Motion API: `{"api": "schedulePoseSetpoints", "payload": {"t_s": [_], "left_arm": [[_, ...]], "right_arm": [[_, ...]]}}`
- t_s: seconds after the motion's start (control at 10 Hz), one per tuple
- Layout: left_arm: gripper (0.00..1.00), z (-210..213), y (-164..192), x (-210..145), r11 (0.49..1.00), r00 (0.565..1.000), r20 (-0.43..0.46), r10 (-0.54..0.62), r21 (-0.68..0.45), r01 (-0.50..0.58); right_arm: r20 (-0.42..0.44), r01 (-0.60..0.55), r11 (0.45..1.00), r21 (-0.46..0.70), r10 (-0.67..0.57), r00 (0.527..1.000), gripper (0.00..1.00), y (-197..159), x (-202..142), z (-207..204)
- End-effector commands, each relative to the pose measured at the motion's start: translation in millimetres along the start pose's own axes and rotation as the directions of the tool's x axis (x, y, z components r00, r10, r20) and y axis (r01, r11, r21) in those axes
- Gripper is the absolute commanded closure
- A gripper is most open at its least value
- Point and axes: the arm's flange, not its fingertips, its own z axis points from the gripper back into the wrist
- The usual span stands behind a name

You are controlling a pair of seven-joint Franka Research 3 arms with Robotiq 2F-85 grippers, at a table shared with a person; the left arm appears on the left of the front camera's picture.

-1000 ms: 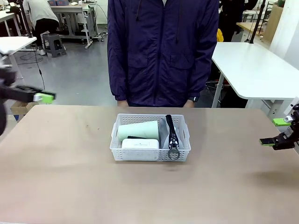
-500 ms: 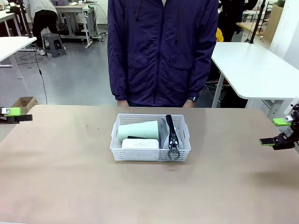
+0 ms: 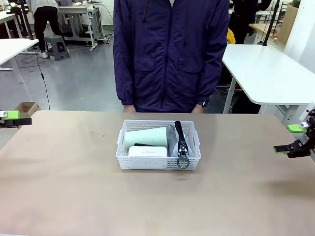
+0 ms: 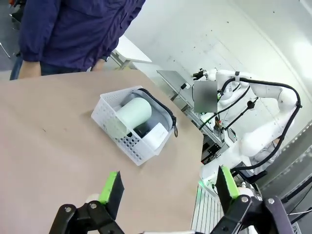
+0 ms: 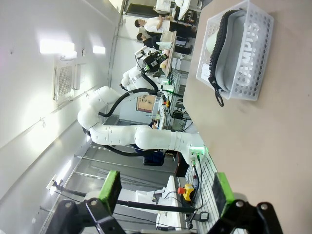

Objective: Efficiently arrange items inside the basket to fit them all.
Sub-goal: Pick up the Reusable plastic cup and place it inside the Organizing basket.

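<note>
Front cam: fixed on robot's side, faces across brown table (image 3: 74, 196) at person, mid-range. Left wrist cam: high, looks down along table. Right wrist cam: rolled sideways, farther off. All 3 share white perforated plastic basket (image 3: 158, 161) (image 4: 117, 127) (image 5: 248, 58).

light: bright, even, overhead | shadows: soft | glare: ceiling lamps, right wrist view | distortion: wide-angle wrist views

We hold our left gripper (image 3: 11, 118) at the far left edge and our right gripper (image 3: 294, 139) far right, both with jaws spread wide, gripping nothing.
</note>
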Motion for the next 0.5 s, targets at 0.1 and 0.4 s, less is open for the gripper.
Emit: {"api": "schedulePoseSetpoints", "payload": {"t_s": [0.1,0.4], "left_arm": [[0.0,-5.0,-2.8,-6.5,1.0,1.0,0.005,-0.015,0.012,0.015],[0.0,-5.0,-2.8,-6.5,1.0,1.0,0.005,-0.015,0.012,0.015]], "right_arm": [[-0.014,-0.017,1.0,0.003,0.017,1.0,0.0,1.7,-3.8,2.2],[-0.014,-0.017,1.0,0.003,0.017,1.0,0.0,1.7,-3.8,2.2]]}}
